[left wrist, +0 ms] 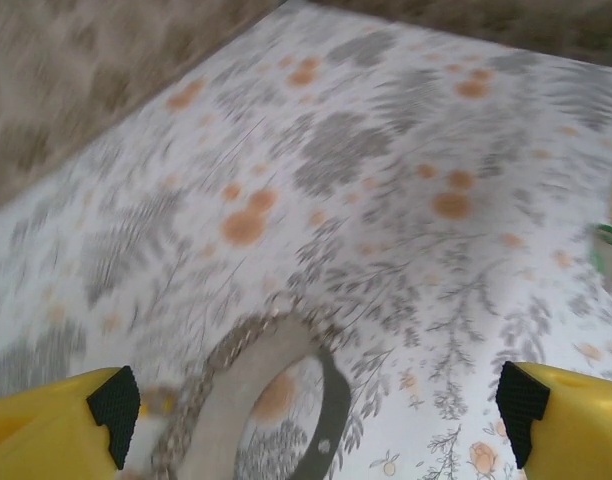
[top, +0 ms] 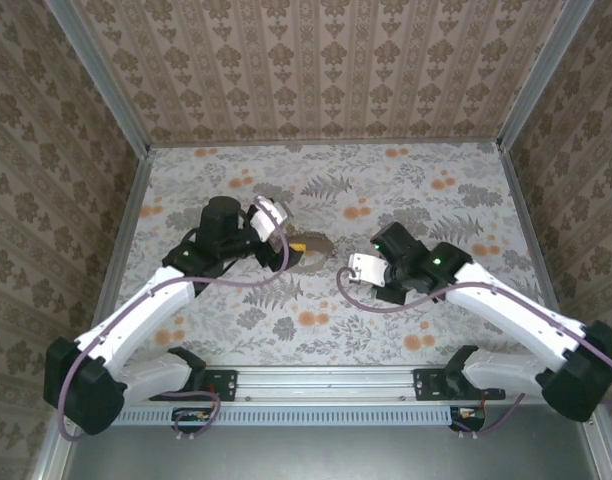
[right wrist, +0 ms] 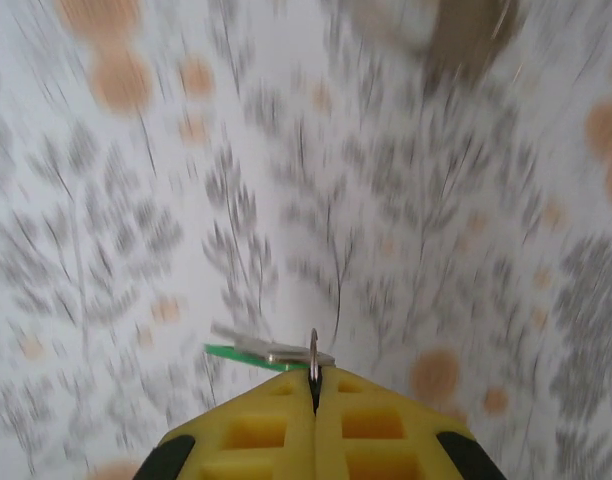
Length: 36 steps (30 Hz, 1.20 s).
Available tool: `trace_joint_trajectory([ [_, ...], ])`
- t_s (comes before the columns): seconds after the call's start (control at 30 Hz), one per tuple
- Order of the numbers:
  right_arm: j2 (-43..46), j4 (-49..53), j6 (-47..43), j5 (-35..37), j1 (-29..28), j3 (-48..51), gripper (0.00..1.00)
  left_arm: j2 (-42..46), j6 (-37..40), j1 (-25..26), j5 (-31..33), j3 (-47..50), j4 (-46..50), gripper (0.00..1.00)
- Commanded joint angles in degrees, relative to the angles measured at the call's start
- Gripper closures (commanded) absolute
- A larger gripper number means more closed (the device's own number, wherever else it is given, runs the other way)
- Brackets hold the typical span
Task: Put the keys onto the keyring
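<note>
the keys (right wrist: 271, 352) sit at the tips of the right gripper (right wrist: 314, 385). its yellow fingers (right wrist: 266, 430) are pressed together, pinching a thin metal piece that stands on edge between them. a green head and a pale metal blade stick out sideways to the left of the pinch. the view is blurred, so i cannot tell how many keys there are. they hang above the flowered table (top: 416, 190), clear of its surface. seen from above, this gripper is a little right of the table's middle, about halfway between the near and far edges.

the keyring (left wrist: 333, 400) lies flat on the table near its middle, slightly towards the left edge. it is a brownish-grey loop, braided like cord along one side and flat and grey along the other, with a small hole in the flat part. the tabletop pattern shows through the loop.

the left gripper (left wrist: 318, 410) hangs over the keyring with its yellow fingers, tipped with black pads (left wrist: 116, 410), spread wide. one stands on each side of the loop and neither grips it. seen from above, the two grippers point towards each other, well apart, with the keyring just beside the left one.
</note>
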<state>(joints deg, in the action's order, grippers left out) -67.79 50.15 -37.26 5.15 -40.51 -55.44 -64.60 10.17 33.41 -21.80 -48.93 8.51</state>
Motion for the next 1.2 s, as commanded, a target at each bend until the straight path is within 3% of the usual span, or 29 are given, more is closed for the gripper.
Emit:
trace_joint_trajectory([
  [0.0, -4.41, 12.39, -1.61, 12.48, 0.62, -0.83, 1.0, -2.72, -13.49, -0.8, 6.06, 0.9, -1.07, 0.05],
  [0.1, -10.76, 14.38, -0.79, 13.77, 2.0, -1.77, 1.0, -3.92, -20.91, -0.87, 8.71, 2.72, -4.06, 0.07],
  [0.2, -17.18, 13.18, 0.35, 14.35, 2.03, -3.15, 1.0, -5.19, -27.37, -2.0, 12.91, 1.87, -0.32, 0.09],
  [0.4, -25.33, 6.95, 0.88, 13.1, 2.03, -4.38, 1.0, -5.14, -33.97, -6.32, 13.46, 2.9, 5.91, 0.09],
  [0.77, -28.74, -4.18, 2.9, 3.66, 2.11, -3.89, 0.97, 0.17, -34.18, -9.76, 13.4, 8.45, 5.42, 0.1],
  [0.97, -28.97, -6.37, 5.62, -1.43, 4.0, -3.86, 0.83, 0.16, -35.21, -10.29, 12.93, 9.2, 5.23, 0.1],
  [1.17, -21.01, -12.5, 10.41, -17.53, 9.94, -5.41, 0.66, 0.5, -37.15, -11.13, 12.46, 8.39, 8.23, 0.12],
])
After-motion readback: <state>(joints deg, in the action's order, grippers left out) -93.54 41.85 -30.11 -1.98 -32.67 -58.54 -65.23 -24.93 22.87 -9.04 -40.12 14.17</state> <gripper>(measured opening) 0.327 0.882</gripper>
